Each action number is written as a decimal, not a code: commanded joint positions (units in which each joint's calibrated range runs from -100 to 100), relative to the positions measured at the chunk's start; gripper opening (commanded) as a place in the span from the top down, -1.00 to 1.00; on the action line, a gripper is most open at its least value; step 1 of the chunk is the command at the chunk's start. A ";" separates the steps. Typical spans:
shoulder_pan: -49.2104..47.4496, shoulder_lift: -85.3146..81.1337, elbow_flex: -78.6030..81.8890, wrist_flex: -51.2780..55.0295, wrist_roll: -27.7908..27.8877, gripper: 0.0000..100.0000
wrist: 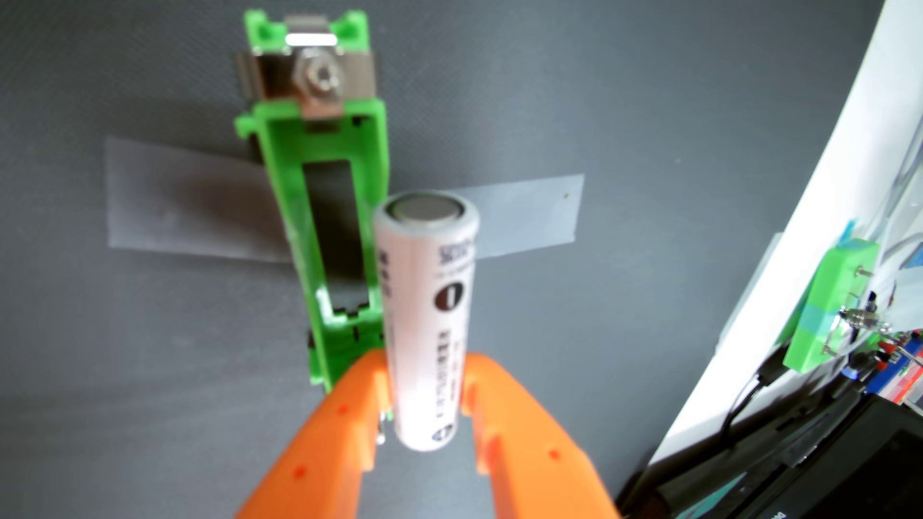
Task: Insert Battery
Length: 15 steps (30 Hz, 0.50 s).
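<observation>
The orange gripper (425, 394) is closed on the white battery (427, 319), holding it lengthwise beside the taped green holder (319, 209), probably for lining up.

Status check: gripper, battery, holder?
Gripper shut on battery. Battery not in green holder yet, offset to its right in wrist view. Holder slot open, nothing blocking.

Batteries: one white battery (427, 319) is seen.
Holders: one long green holder (324, 219) is counted.
Metal clips: one is seen, on the holder's far end (312, 75).
Tape strips: one clear strip (529, 219) is seen, crossing under the holder.
Small green blocks: one (829, 319) is seen at the right edge.
Hands: one orange hand (424, 414) is counted.
</observation>
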<state>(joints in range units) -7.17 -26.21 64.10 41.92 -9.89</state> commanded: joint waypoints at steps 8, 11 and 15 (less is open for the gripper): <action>-0.50 -1.35 -1.48 -0.60 0.20 0.97; -0.50 -1.43 -1.48 -0.52 0.20 0.97; -2.98 -1.43 -1.48 -0.52 0.20 0.97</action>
<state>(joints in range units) -8.40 -26.21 64.10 41.92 -9.94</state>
